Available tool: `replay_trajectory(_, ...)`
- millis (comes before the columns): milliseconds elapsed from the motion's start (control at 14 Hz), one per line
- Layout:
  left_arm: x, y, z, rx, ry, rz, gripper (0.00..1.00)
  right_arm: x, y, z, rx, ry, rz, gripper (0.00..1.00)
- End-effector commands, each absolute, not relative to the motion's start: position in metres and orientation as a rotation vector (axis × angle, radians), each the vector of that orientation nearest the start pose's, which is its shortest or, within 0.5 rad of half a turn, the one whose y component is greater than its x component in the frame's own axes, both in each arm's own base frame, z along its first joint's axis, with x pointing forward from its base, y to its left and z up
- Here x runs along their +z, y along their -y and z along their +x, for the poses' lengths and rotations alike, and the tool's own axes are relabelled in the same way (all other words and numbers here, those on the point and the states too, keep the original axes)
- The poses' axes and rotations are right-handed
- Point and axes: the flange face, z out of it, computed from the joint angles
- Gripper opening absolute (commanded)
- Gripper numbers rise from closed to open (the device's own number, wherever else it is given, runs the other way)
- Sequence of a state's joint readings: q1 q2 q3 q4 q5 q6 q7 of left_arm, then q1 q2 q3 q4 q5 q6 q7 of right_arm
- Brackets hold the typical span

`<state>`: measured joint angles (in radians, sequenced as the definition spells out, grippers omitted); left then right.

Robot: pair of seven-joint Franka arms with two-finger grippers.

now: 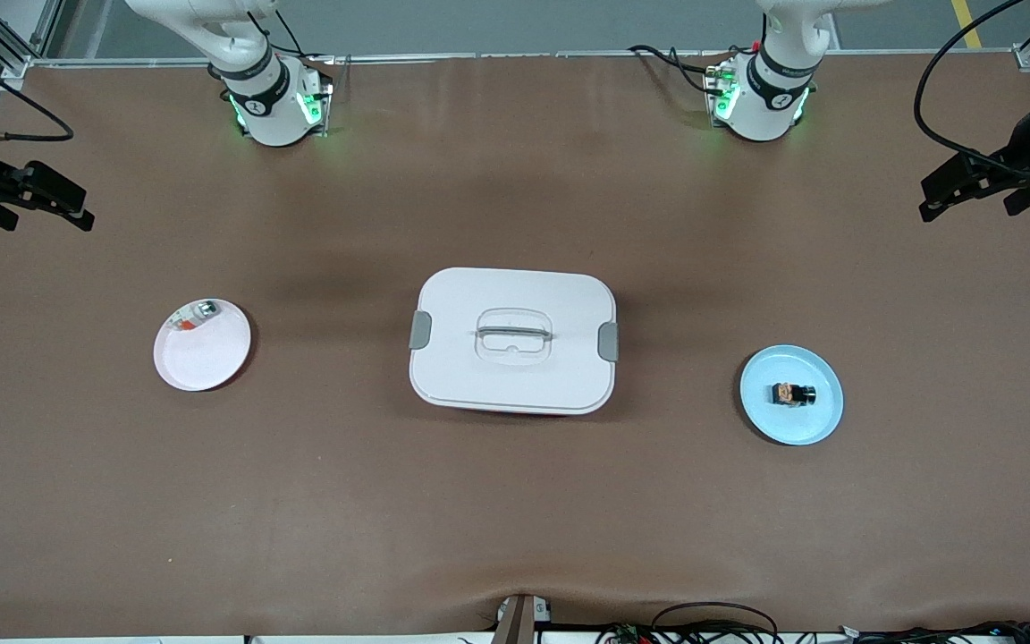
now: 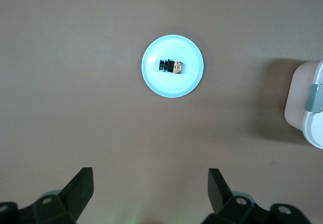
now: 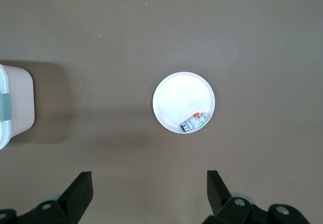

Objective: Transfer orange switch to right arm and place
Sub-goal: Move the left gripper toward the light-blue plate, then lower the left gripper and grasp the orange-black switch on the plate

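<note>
The orange switch (image 1: 792, 394), a tiny black block with an orange-tan face, lies on its side in the middle of a light blue plate (image 1: 761, 411) toward the left arm's end of the table. In the left wrist view the orange switch (image 2: 171, 66) rests on the blue plate (image 2: 151, 77), well clear of my left gripper (image 2: 150, 183). That gripper is open and empty. My left gripper (image 1: 926, 201) hangs over bare table at its end. My right gripper (image 1: 84, 207) hangs over the right arm's end, and the right wrist view shows the right gripper (image 3: 149, 183) open and empty.
A white lidded box (image 1: 513, 340) with grey clips and a handle stands mid-table between the plates. A pale pink-white plate (image 1: 202, 367) toward the right arm's end holds a small silver-white piece with a red-orange bit (image 1: 198, 315). Brown table surface surrounds everything.
</note>
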<state>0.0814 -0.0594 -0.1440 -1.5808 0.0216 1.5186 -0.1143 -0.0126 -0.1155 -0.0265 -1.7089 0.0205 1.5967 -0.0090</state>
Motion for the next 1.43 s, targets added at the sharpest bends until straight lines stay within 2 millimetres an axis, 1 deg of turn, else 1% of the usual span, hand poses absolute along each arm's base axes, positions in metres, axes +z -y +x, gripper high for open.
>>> replay_trajectory(0, 0.65, 0.031, 0.533, -0.008, 0.06, -3.107, 1.0, 0.63, 0.02, 0.523, -0.012, -0.05, -3.129, 1.0)
replay_trajectory(143, 0.65, 0.032, 0.534, -0.008, 0.06, -3.109, 1.0, 0.629, 0.02, 0.522, -0.01, -0.05, -3.127, 1.0)
replay_trajectory(286, 0.643, 0.031, 0.54, 0.01, 0.06, -3.107, 1.0, 0.629, 0.02, 0.522, -0.005, -0.048, -3.127, 1.0)
replay_trajectory(357, 0.631, 0.03, 0.547, 0.044, 0.061, -3.112, 1.0, 0.629, 0.02, 0.522, -0.005, -0.048, -3.127, 1.0)
replay_trajectory(500, 0.618, 0.027, 0.56, 0.064, 0.058, -3.116, 1.0, 0.628, 0.02, 0.522, 0.002, -0.05, -3.127, 1.0)
replay_trajectory(571, 0.602, 0.023, 0.571, 0.085, 0.06, -3.115, 1.0, 0.629, 0.02, 0.522, -0.005, -0.05, -3.127, 1.0)
replay_trajectory(643, 0.591, 0.018, 0.579, 0.078, 0.061, -3.12, 1.0, 0.628, 0.02, 0.522, -0.001, -0.05, -3.127, 1.0)
replay_trajectory(929, 0.539, 0.02, 0.607, 0.077, 0.047, -3.124, 1.0, 0.628, 0.019, 0.522, 0.002, -0.048, -3.127, 1.0)
replay_trajectory(1071, 0.507, 0.019, 0.621, 0.101, 0.05, -3.128, 1.0, 0.628, 0.019, 0.522, 0.002, -0.048, -3.128, 1.0)
replay_trajectory(1214, 0.474, 0.016, 0.629, 0.071, 0.044, -3.121, 1.0, 0.627, 0.019, 0.522, 0.004, -0.046, -3.128, 1.0)
replay_trajectory(1357, 0.433, 0.022, 0.629, 0.021, 0.026, -3.127, 1.0, 0.627, 0.019, 0.522, 0.004, -0.048, -3.128, 1.0)
